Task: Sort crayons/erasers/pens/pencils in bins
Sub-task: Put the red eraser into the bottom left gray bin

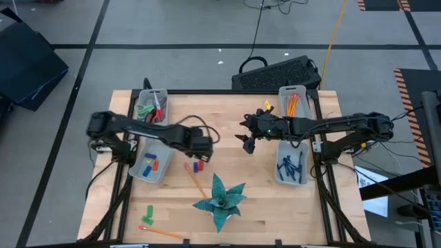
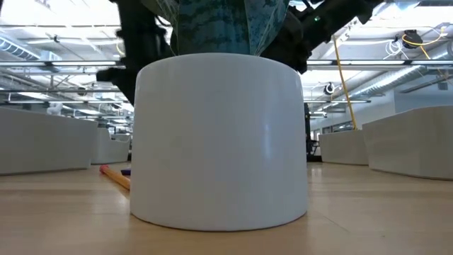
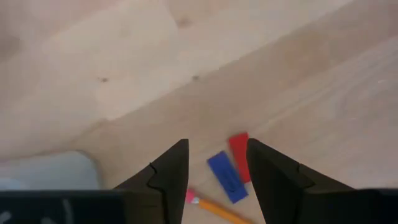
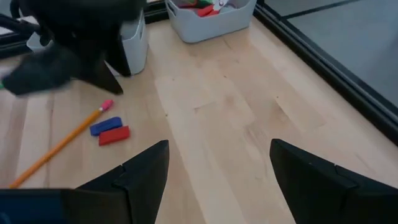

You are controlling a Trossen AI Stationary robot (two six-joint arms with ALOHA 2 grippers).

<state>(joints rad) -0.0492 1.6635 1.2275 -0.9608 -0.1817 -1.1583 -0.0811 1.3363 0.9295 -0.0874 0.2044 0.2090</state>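
Now the left gripper (image 1: 204, 153) is hovering just above the table near its centre, fingers spread apart with nothing between them, and directly below it a blue eraser (image 3: 226, 176) and a red eraser (image 3: 239, 156) are lying side by side, touching, with the pink-tipped end of an orange pencil (image 1: 194, 179) right beside them. That pencil is running toward five o'clock, toward the teal plant (image 1: 220, 200) in its white pot (image 2: 219, 142). The right gripper (image 1: 248, 143) is hanging over the middle of the table too, at about three o'clock from the left one, its fingers wide apart and empty. Over at three o'clock the pens (image 1: 291, 165) are sitting in a bin (image 1: 291, 182), and more pencils (image 1: 292, 104) are resting in the bin (image 1: 294, 91) at one o'clock. Another pencil (image 1: 162, 233) is lying loose near the seven o'clock corner.
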